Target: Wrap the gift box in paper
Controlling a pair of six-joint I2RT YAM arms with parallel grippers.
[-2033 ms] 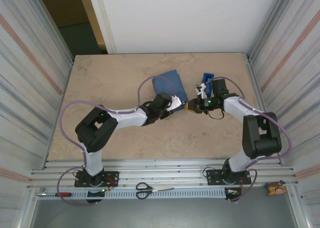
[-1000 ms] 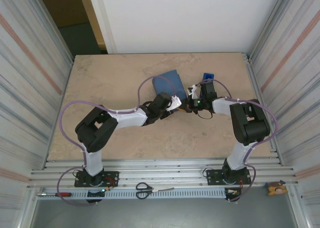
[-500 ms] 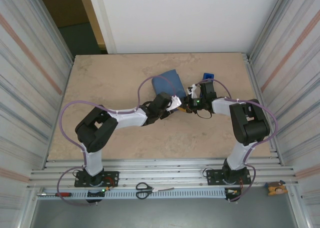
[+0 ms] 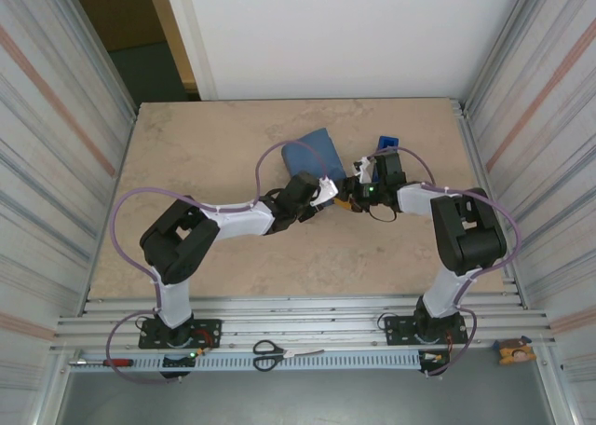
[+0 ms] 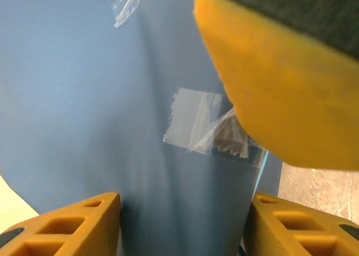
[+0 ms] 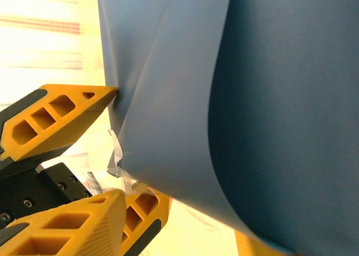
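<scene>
Both arms reached inward to the centre of the table (image 4: 205, 164). Left gripper (image 5: 182, 225): fingers apart, flanking the paper (image 4: 315, 152); grip undetermined. Right gripper (image 6: 116, 144): jaws apart, one fingertip touching the paper. One folded paper parcel; gift box not discernible beneath. Two tape pieces (image 5: 196, 127) counted.

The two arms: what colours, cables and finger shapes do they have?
Both the left arm and right arm have white links with black joint housings. A lilac cable loops along each. The fingers are orange plastic with angular cut-out windows.
</scene>
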